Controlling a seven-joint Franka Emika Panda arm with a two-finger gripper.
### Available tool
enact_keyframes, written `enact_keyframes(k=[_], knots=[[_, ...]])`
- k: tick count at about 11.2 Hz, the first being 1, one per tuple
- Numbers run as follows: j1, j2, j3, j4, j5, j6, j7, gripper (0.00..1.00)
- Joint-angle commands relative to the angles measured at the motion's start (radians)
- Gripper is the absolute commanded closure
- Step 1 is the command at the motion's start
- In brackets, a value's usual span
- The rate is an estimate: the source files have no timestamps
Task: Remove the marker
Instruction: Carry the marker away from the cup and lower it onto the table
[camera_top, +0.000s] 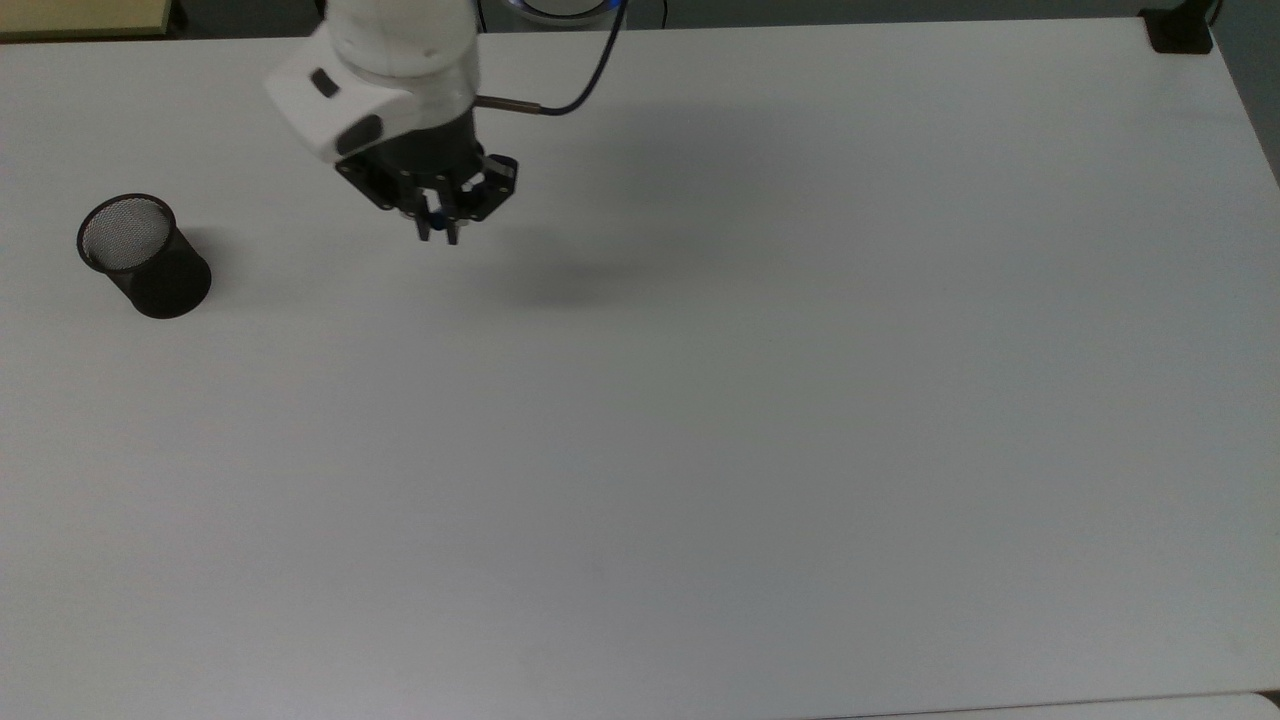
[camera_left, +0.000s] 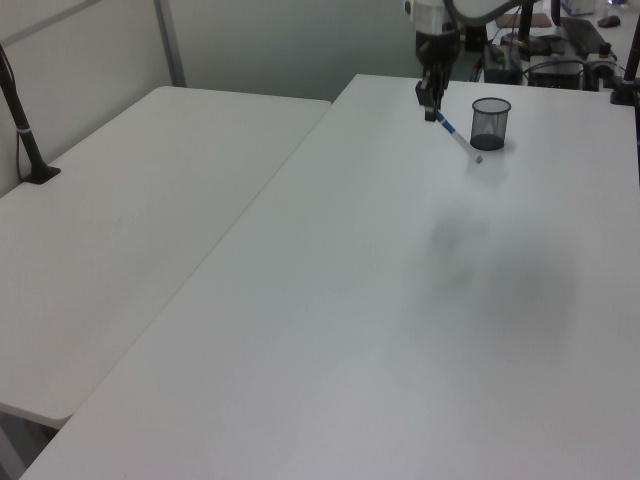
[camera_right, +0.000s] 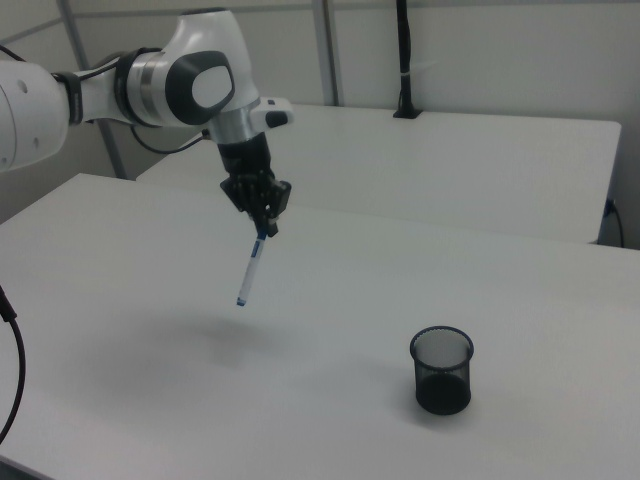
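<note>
The claw (camera_right: 262, 229) pinches the marker (camera_right: 251, 268) by its blue-capped upper end; the white barrel hangs slightly tilted, clear above the counter (camera_right: 330, 330), well apart from the black mesh cup (camera_right: 441, 370). In the top view the claw (camera_top: 437, 233) and arm hide nearly all of the marker. In the left view the marker (camera_left: 458, 136) slants toward the cup (camera_left: 490, 123), and its label cannot be made out.

a black mesh cup (camera_top: 145, 257) stood upright at the left of the top view, on a white table (camera_top: 700, 420); a second white table (camera_left: 130, 210) adjoined it at the left view's left.
</note>
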Motion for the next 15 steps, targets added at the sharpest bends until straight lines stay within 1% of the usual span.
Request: enact_keyframes(k=[1, 3, 4, 6, 8, 10, 11, 12, 13, 14, 15], knots=[[0.039, -0.012, -0.015, -0.099, -0.012, -0.022, 0.014, 0.89], [0.029, 0.038, -0.019, -0.098, -0.024, -0.011, 0.014, 0.88], [0.015, 0.072, -0.020, -0.096, -0.061, -0.005, 0.009, 0.88], [-0.016, 0.107, -0.020, -0.096, -0.086, 0.004, 0.000, 0.88], [-0.027, 0.144, -0.020, -0.098, -0.110, 0.044, 0.003, 0.87], [-0.034, 0.166, -0.023, -0.099, -0.118, 0.069, 0.005, 0.78], [-0.034, 0.172, -0.023, -0.101, -0.129, 0.069, 0.006, 0.66], [-0.034, 0.179, -0.023, -0.101, -0.133, 0.067, 0.006, 0.59], [-0.037, 0.179, -0.023, -0.098, -0.133, 0.067, 0.009, 0.41], [-0.037, 0.178, -0.023, -0.096, -0.133, 0.067, 0.009, 0.32], [-0.036, 0.175, -0.023, -0.090, -0.133, 0.064, 0.012, 0.09]])
